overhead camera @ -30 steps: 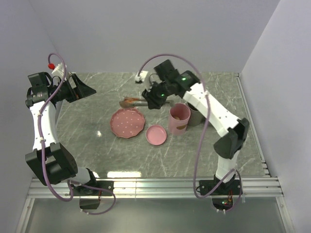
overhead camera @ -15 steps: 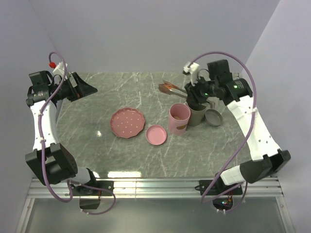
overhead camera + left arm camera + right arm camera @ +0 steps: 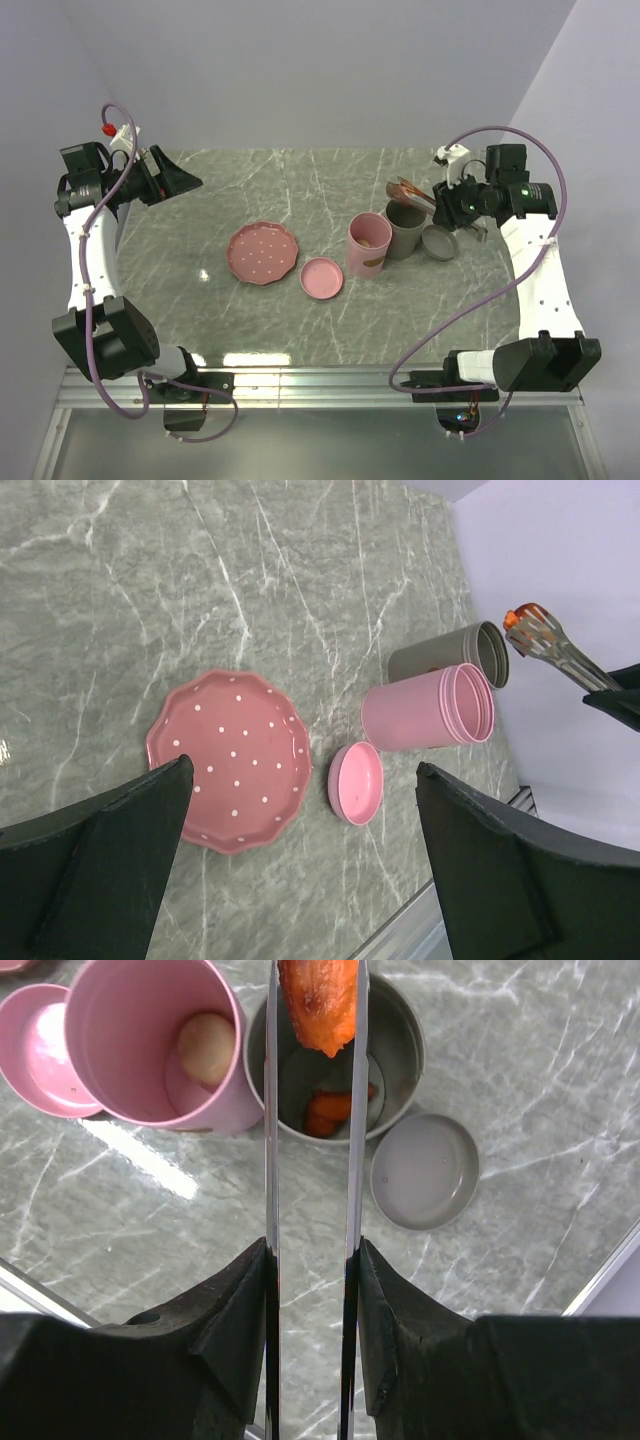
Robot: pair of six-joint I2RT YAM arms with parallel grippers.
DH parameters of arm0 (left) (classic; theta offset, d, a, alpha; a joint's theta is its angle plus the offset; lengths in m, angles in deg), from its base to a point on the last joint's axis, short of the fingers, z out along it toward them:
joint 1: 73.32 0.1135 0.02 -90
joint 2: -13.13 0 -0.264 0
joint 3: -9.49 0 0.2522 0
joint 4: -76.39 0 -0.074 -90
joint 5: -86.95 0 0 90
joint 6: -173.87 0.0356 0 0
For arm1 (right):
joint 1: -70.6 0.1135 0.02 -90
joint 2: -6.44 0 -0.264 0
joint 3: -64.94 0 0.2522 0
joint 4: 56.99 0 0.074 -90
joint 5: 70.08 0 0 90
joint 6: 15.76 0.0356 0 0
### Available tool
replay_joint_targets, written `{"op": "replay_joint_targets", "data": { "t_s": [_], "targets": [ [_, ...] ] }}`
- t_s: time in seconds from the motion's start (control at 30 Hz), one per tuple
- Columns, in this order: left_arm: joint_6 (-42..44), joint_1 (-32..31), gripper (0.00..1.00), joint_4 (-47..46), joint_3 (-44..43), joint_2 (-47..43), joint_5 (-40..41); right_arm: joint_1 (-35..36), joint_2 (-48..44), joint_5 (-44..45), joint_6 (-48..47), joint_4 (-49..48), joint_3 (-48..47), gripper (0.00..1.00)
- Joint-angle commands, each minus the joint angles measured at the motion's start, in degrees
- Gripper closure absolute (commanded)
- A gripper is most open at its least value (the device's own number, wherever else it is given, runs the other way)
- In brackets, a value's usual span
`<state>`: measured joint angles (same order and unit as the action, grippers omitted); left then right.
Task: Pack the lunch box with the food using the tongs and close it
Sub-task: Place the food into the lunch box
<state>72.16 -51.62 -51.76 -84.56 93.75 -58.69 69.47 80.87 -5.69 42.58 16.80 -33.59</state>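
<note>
My right gripper (image 3: 311, 1250) (image 3: 447, 203) is shut on the silver tongs (image 3: 271, 1160) (image 3: 408, 188). The tongs pinch an orange carrot piece (image 3: 320, 1000) (image 3: 522, 613) just above the lunch box's grey container (image 3: 400, 1050) (image 3: 405, 230). A second carrot piece (image 3: 325, 1110) lies at the bottom of that container. The cream ball (image 3: 205, 1048) sits inside the pink container (image 3: 130, 1020) (image 3: 368, 245) beside it. Both lids lie off on the table: the grey lid (image 3: 425, 1172) (image 3: 440, 243) and the pink lid (image 3: 35, 1050) (image 3: 322, 277). My left gripper (image 3: 165, 178) (image 3: 302, 770) hangs open high at the far left, holding nothing.
A pink dotted plate (image 3: 262, 252) (image 3: 230, 758) lies bare left of the pink lid. The table's right edge and a wall run close behind the right arm. A metal rail (image 3: 320, 378) borders the near edge.
My right arm has swung from the far middle of the table to the right, carrying the tongs and carrot piece over the grey container. The left arm has stayed put.
</note>
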Motion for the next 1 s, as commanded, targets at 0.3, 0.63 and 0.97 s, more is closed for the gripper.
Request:
{"op": "replay_joint_targets", "data": {
  "t_s": [0.3,0.63,0.97],
  "targets": [
    [-0.2,-0.2,0.01,-0.5,-3.0,-1.5,-1.2,-2.7,-2.3,-2.5,-1.2,-1.5,3.3,0.55],
    [-0.4,-0.2,0.01,-0.9,-2.6,-1.6,-0.5,-2.7,-2.6,-2.0,-1.1,-0.4,3.1,0.43],
    [-1.0,-0.2,0.01,-0.9,-3.6,-1.2,-0.9,-1.6,-1.7,-6.8,4.4,0.5,-4.8,0.44]
  ]
}}
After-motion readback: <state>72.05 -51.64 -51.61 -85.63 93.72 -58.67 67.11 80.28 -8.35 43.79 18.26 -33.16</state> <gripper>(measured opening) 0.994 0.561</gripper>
